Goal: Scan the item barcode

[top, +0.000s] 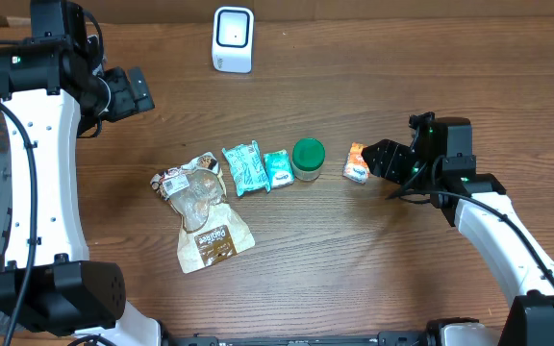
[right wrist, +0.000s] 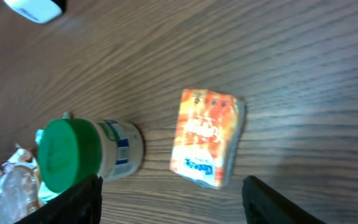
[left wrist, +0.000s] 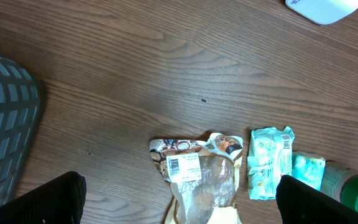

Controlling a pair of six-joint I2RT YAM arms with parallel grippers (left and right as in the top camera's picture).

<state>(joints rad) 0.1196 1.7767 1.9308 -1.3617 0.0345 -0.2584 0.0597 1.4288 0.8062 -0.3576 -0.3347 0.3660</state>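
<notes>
A small orange packet (top: 356, 163) lies flat on the wooden table, right of a green-lidded jar (top: 308, 159). My right gripper (top: 378, 159) sits just right of the packet, open, and in the right wrist view the packet (right wrist: 207, 137) lies ahead of the fingers, untouched. The white barcode scanner (top: 233, 38) stands at the table's back edge. My left gripper (top: 135, 91) hovers high at the back left, open and empty. Below it lies a brown pouch (left wrist: 201, 177) with a barcode label (left wrist: 182, 167).
Two teal packets (top: 245, 168) (top: 278, 169) lie between the pouch (top: 200, 207) and the jar (right wrist: 86, 152). A grey mesh basket (left wrist: 5, 124) stands off the table's left side. The scanner's corner (left wrist: 322, 7) shows at the top right of the left wrist view.
</notes>
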